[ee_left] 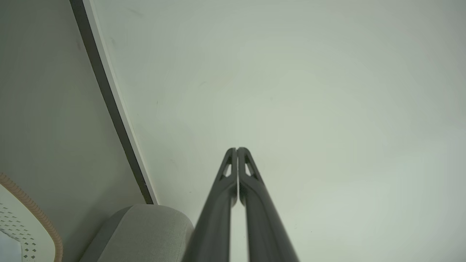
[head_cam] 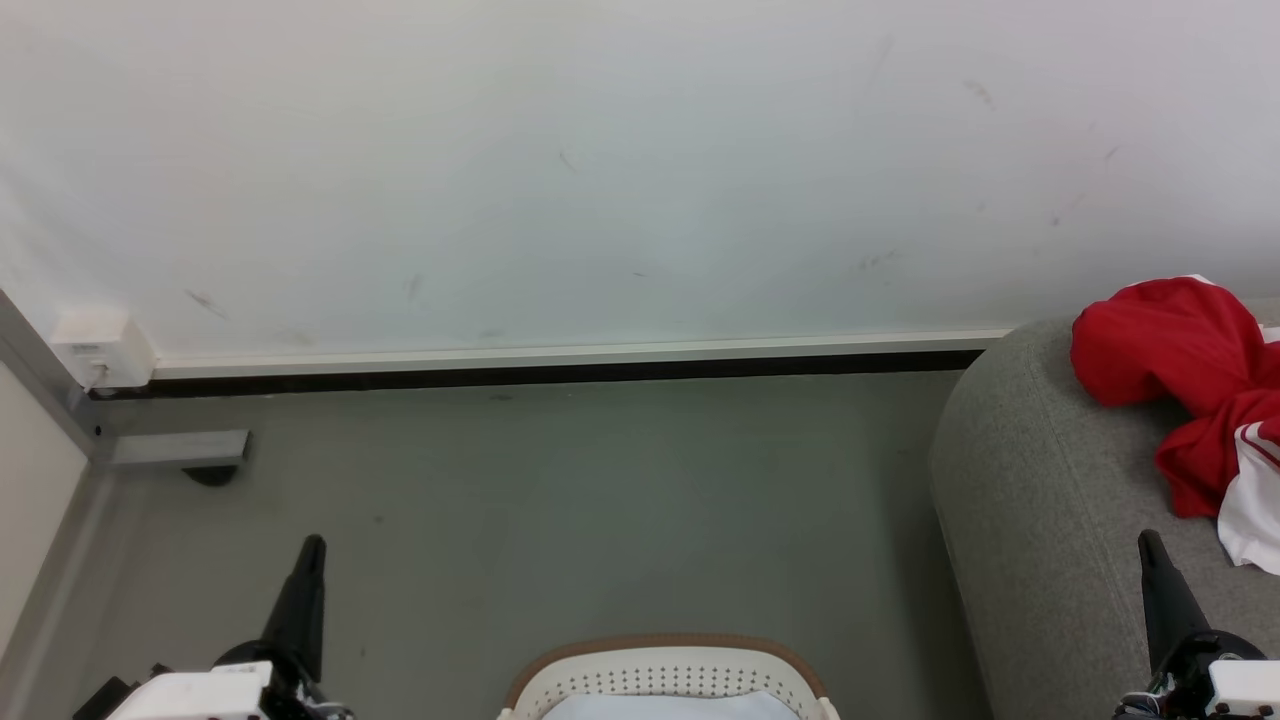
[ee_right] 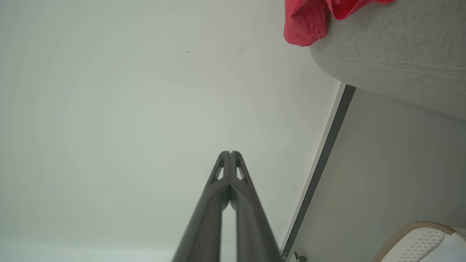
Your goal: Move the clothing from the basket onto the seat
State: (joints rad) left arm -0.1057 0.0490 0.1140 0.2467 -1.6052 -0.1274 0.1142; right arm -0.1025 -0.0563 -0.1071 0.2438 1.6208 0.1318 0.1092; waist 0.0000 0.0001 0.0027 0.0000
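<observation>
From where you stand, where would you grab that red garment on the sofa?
Probably the raised, bunched hump of the red garment, coming down from above with the right gripper, which is nearest. That fold stands up off the grey sofa, so the fingers could close around it. The gripper is shut now and would have to open first.

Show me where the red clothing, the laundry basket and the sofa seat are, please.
red clothing (head_cam: 1165,345), head view, on the bunched red fabric.
laundry basket (head_cam: 668,680), head view, on its perforated white wall.
grey sofa seat (head_cam: 1040,520), head view, on its bare rounded end.
</observation>
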